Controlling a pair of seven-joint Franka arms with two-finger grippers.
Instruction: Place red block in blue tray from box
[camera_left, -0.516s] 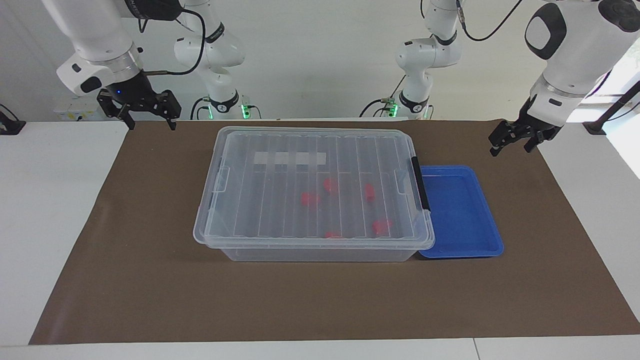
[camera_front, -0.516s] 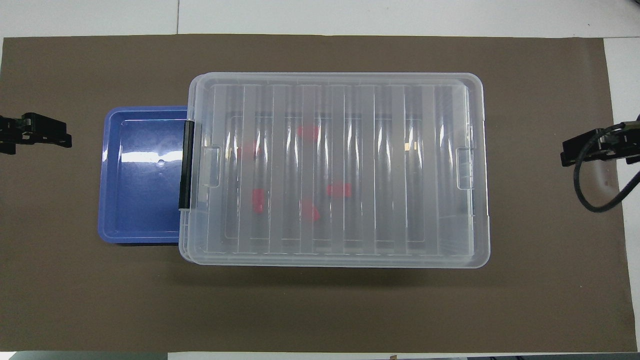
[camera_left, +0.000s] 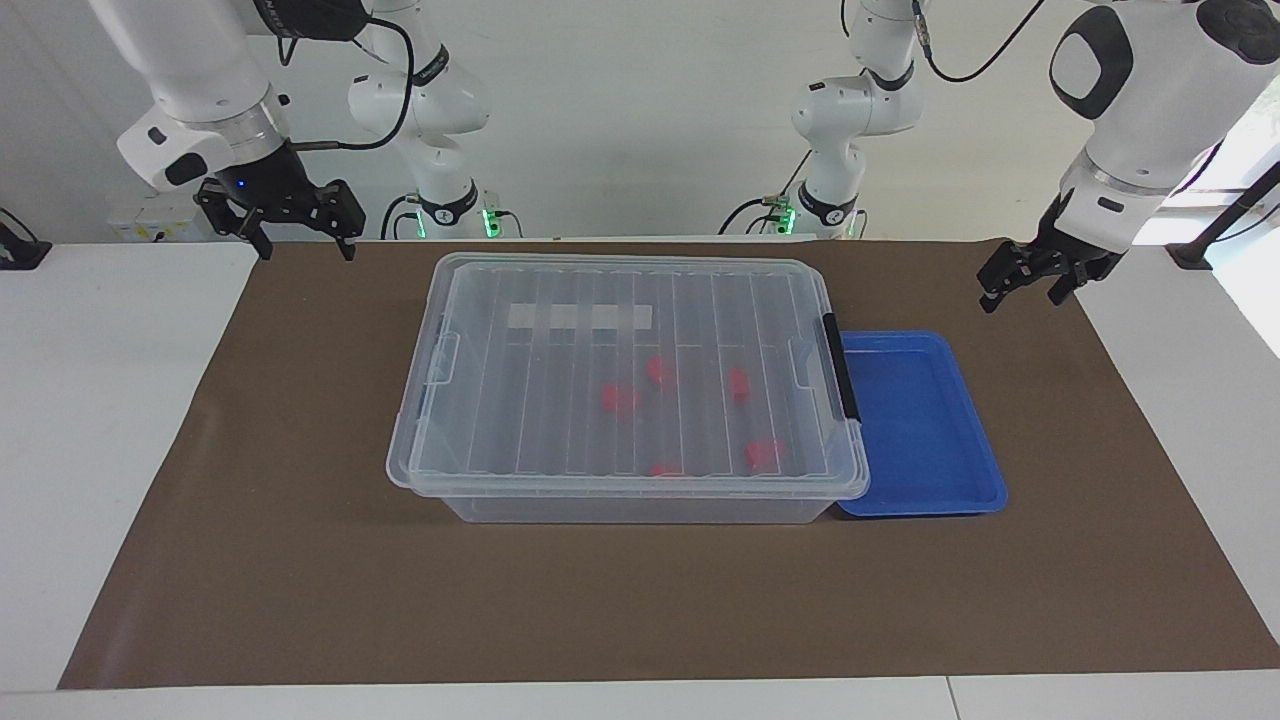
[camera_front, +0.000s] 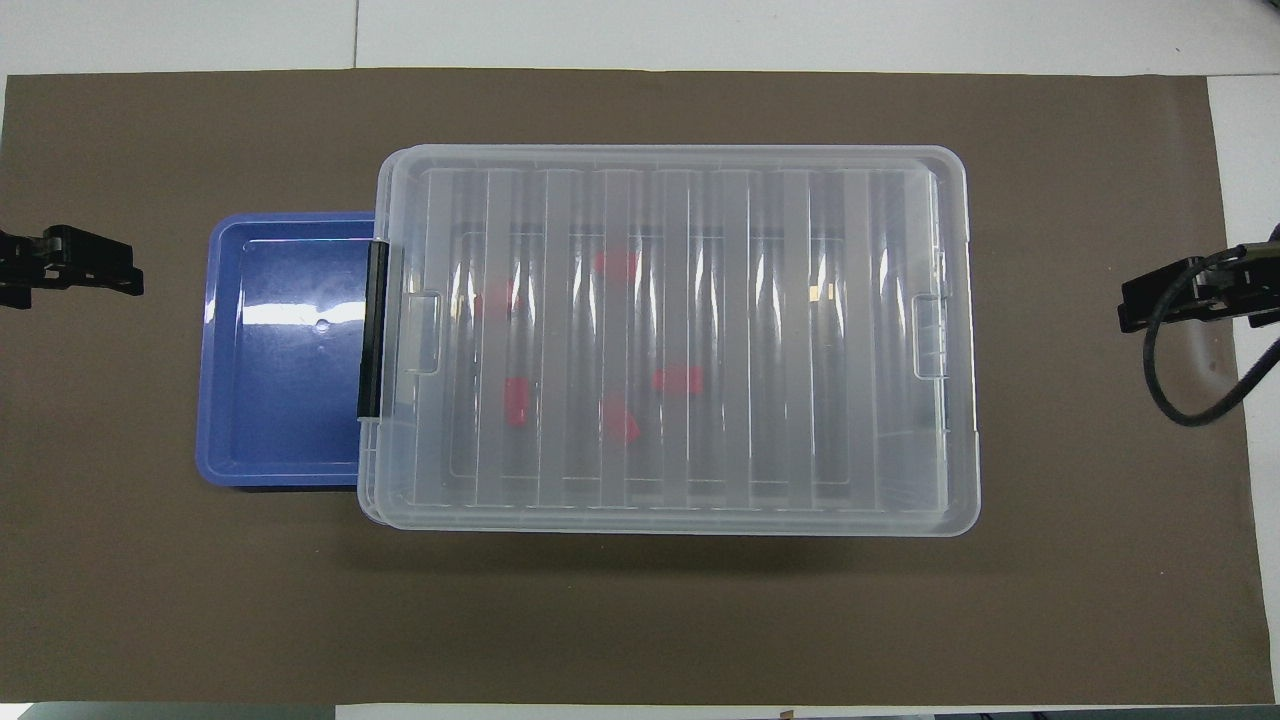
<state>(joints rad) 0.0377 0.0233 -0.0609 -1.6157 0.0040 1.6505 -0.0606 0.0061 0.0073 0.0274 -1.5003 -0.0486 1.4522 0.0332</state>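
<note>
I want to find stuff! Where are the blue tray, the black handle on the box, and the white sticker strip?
blue tray (camera_left: 915, 420): facing view, on its bare floor.
black handle (camera_front: 377, 330): overhead view, on the middle of the latch bar at the box's end.
white sticker strip (camera_left: 580, 316): facing view, on the strip's middle, under the lid.

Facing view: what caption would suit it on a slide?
Five red blocks lie in the lidded clear box beside an empty blue tray; left hand and right hand wait open.

Was clear ribbed plastic for the box (camera_left: 560, 480), glossy blue plastic for the tray (camera_front: 225, 350), matt brown paper-like mat (camera_left: 300, 580).
</note>
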